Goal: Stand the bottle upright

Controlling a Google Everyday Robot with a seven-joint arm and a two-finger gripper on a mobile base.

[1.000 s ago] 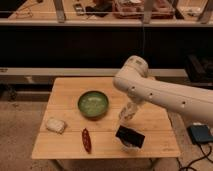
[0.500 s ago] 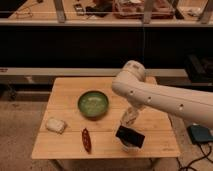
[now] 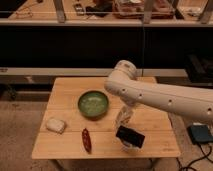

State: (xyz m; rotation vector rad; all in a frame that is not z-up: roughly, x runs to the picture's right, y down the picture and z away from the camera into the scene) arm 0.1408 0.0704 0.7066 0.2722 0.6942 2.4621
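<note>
While the white arm reaches in from the right and bends down over the table, the gripper hangs well above the middle right part of the wooden table, back from the front edge. Gripper looks pale and partly see-through from this side; cannot tell if it is open, closed or gripping anything. The bottle cannot be clearly made out. Cannot tell if it is lying or tilted.

Other things: a green bowl sits mid-table, left of and behind the gripper, near the arm's wrist but apart from it. A small dark red item lies at the front, left of the gripper, with bare wood between them. A white lump sits at the left side, well apart from the gripper.

Room: bare wood behind and to the right of the gripper, and along the front left corner. Front edge is some way from the gripper, right edge is near. The arm itself covers the right rear of the table. A blue object lies on the floor off the table's right side. A dark shelf unit runs behind the table.
</note>
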